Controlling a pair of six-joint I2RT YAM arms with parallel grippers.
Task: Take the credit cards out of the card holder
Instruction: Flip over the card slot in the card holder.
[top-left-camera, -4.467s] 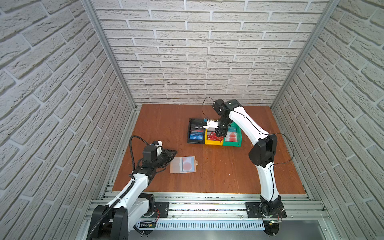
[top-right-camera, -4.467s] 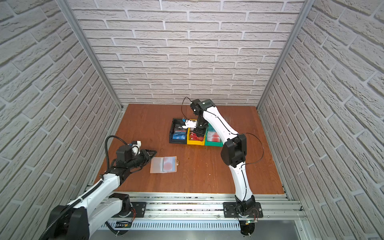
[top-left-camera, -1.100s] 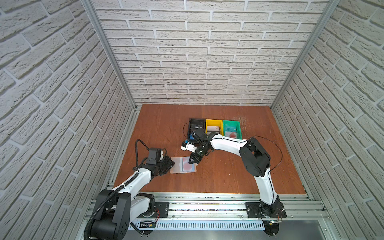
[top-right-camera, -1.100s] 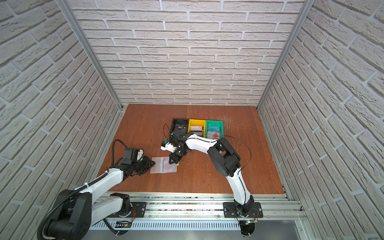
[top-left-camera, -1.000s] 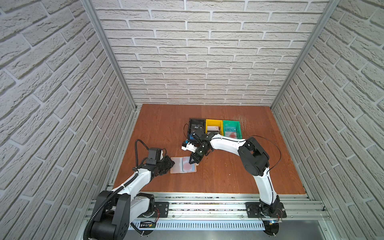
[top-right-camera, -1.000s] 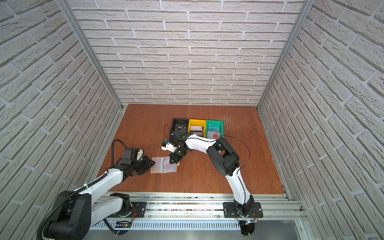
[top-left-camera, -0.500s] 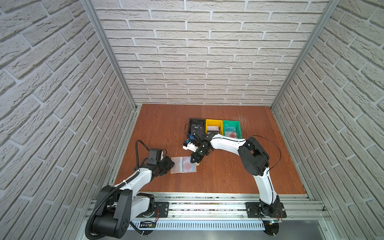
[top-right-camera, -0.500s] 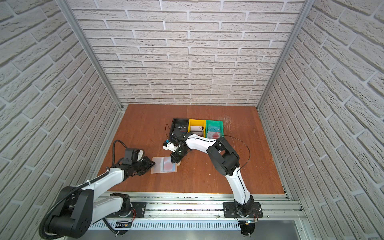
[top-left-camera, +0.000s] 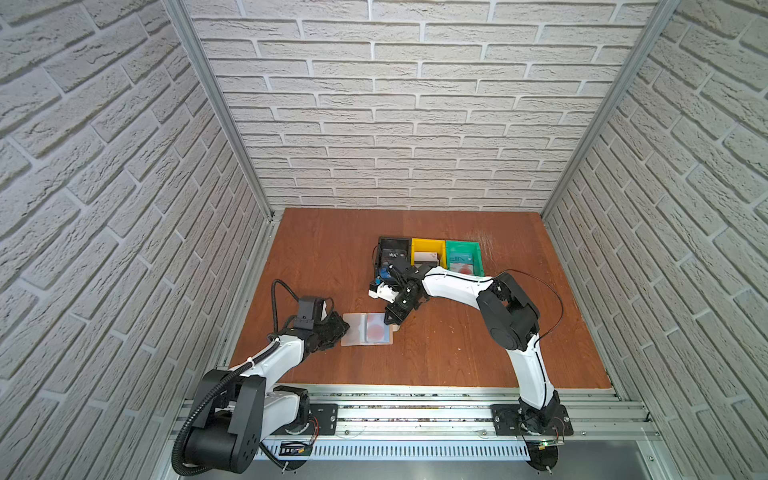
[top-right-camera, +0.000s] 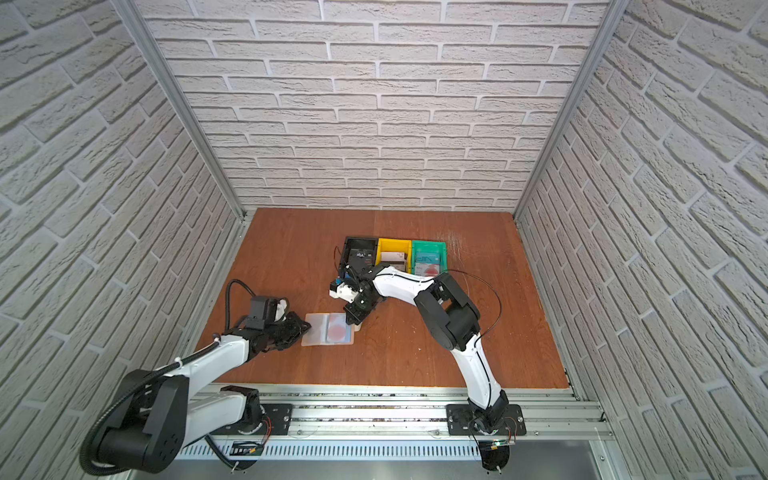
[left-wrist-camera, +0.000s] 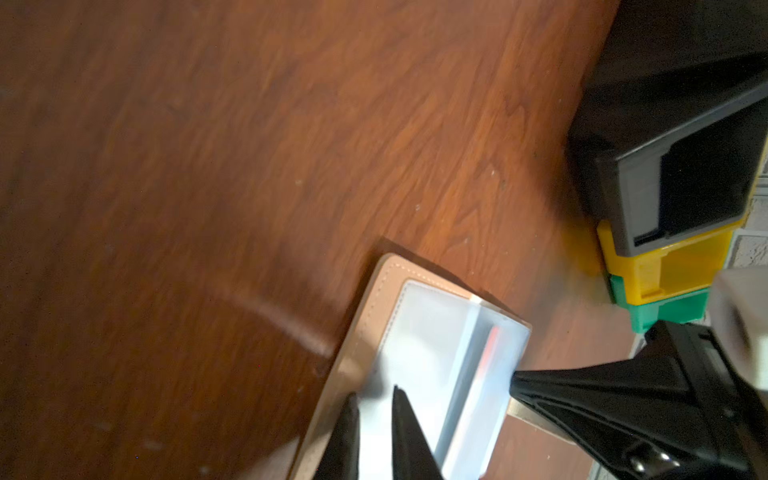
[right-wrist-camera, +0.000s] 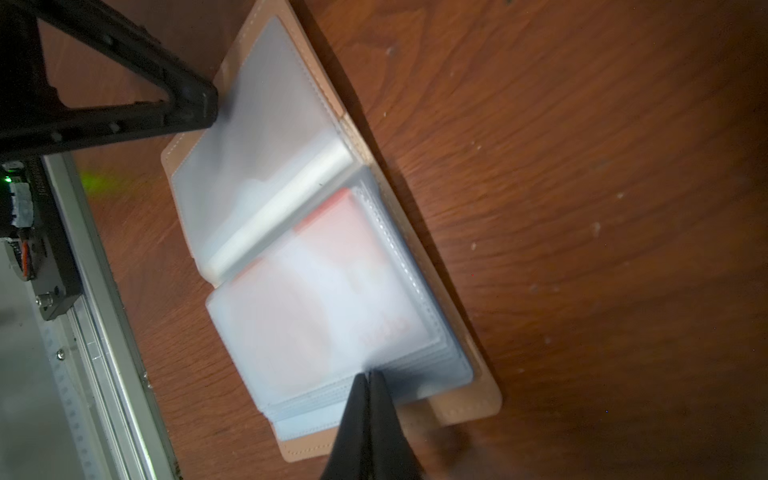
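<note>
The tan card holder lies open on the wooden table, its clear sleeves facing up. A pale credit card with a red circle sits under the top sleeve of its right page. My left gripper is nearly shut on the holder's left cover and sleeve, pinning that edge. My right gripper is shut, its tips against the far edge of the right page's sleeve stack. Whether a card edge is pinched there is hidden.
Three bins stand in a row behind the holder: black, yellow and green, each with cards inside. The right arm reaches across in front of them. A metal rail borders the table's near edge.
Since several seconds ago my right gripper came from the bins down to the holder, and my left gripper closed in on its left edge. Over the last second my right gripper shifted slightly to the right.
</note>
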